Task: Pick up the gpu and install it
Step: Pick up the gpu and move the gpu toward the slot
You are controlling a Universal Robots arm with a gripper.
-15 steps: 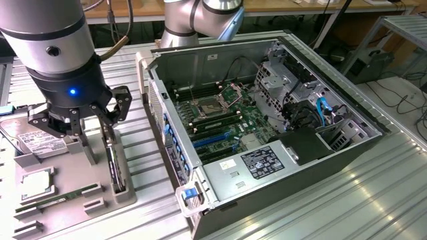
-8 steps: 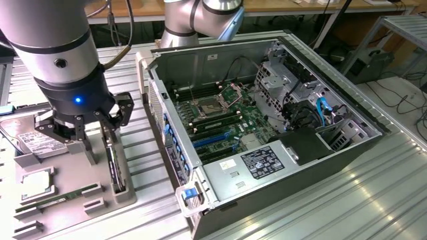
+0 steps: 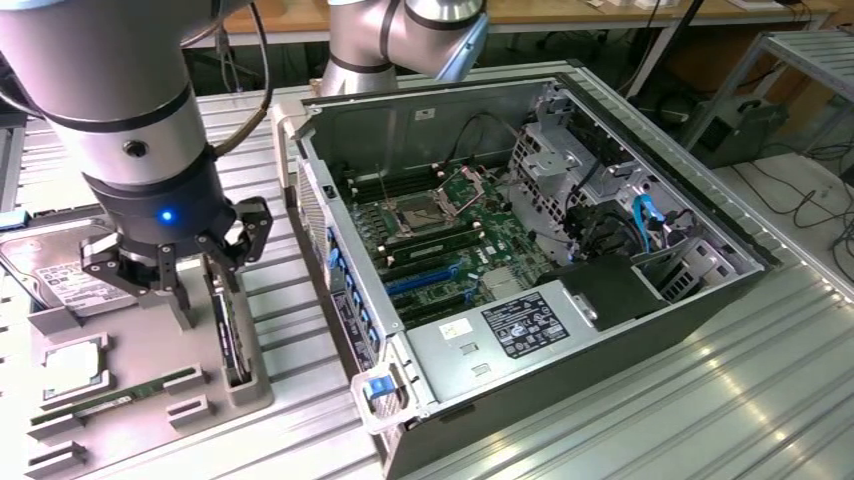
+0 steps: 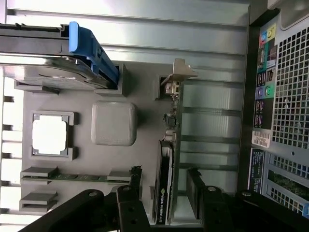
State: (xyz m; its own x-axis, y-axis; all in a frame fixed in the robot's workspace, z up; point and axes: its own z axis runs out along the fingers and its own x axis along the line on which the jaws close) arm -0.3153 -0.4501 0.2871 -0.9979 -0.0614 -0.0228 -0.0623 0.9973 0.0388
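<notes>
**PINCER POSITION AT THE CARD SLOT**

**1. Hidden or cut off.** In the exterior view the arm's black wrist covers part of the silver hard drive with the white label [image 3: 60, 278]. The pincer's body runs off the frame edge in the wrist view. The lower edge of the card is sunk in its slot and cannot be seen.

**2. Task item.** The gpu [image 4: 165, 154] [image 3: 230, 345], a thin dark circuit card with a pale metal bracket strip at one end, stands on edge in the grey moulded parts tray [image 4: 145, 123] [image 3: 247, 395]. The tray rests on the ribbed metal counter [image 3: 694, 420], beside the open grey computer tower [image 3: 601, 390].

**3. Pincer.** The pincer [image 4: 165, 170] [image 3: 200, 290] is spread open. Its black fingers [image 4: 136, 186] stand on either side of the card with a gap on each side, gripping nothing.

**4. Markings.** White print runs along the card's black edge and includes the name NVIDIA. The hard-drive label and the black label [image 3: 525, 322] inside the tower are illegible.
</notes>
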